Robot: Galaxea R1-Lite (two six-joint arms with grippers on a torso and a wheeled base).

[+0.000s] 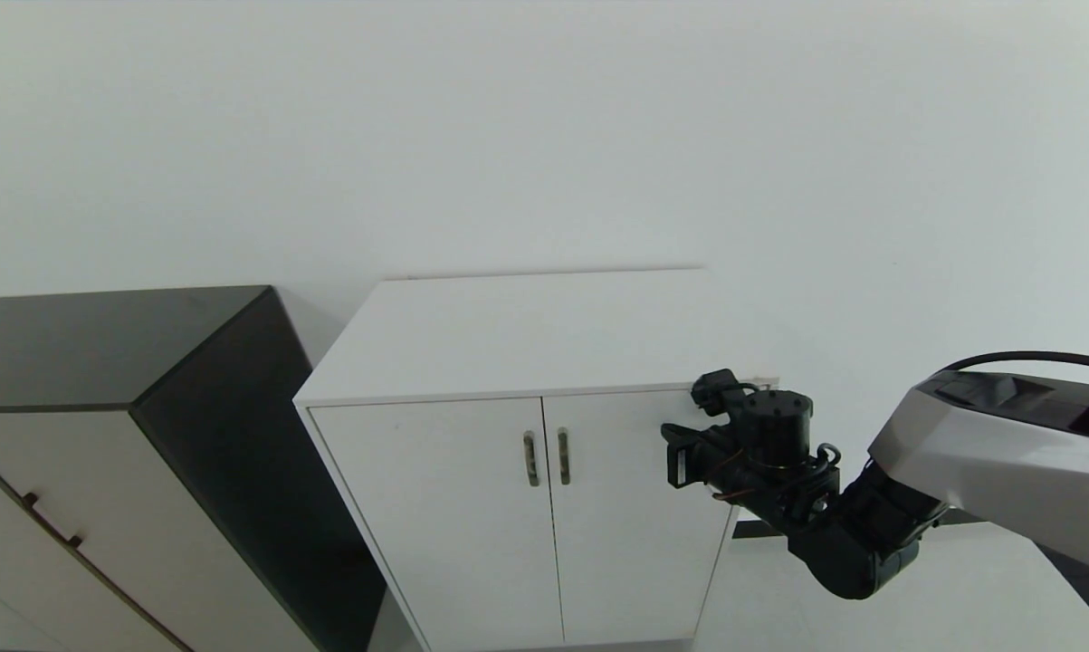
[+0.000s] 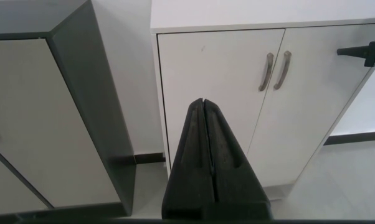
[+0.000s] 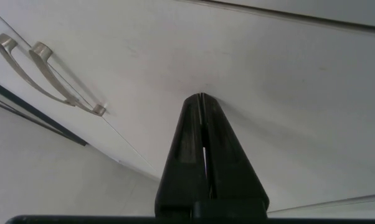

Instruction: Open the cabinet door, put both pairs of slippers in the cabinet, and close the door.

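Note:
The white cabinet (image 1: 508,335) stands against the wall with both doors shut. Two metal handles (image 1: 547,457) sit side by side at the middle seam. My right gripper (image 1: 680,460) is shut and empty, level with the handles in front of the right door (image 1: 635,525). In the right wrist view its tip (image 3: 202,97) lies very close to the door panel, with the handles (image 3: 47,71) off to one side. My left gripper (image 2: 203,103) is shut and empty, held well back from the left door (image 2: 218,81). The left wrist view also catches the right gripper (image 2: 362,52) before the right door.
A second cabinet (image 1: 100,349) with a black top, black side and pale front stands to the left of the white one, a narrow gap between them. A white wall (image 1: 544,136) is behind. Pale floor (image 2: 362,174) shows to the right of the white cabinet.

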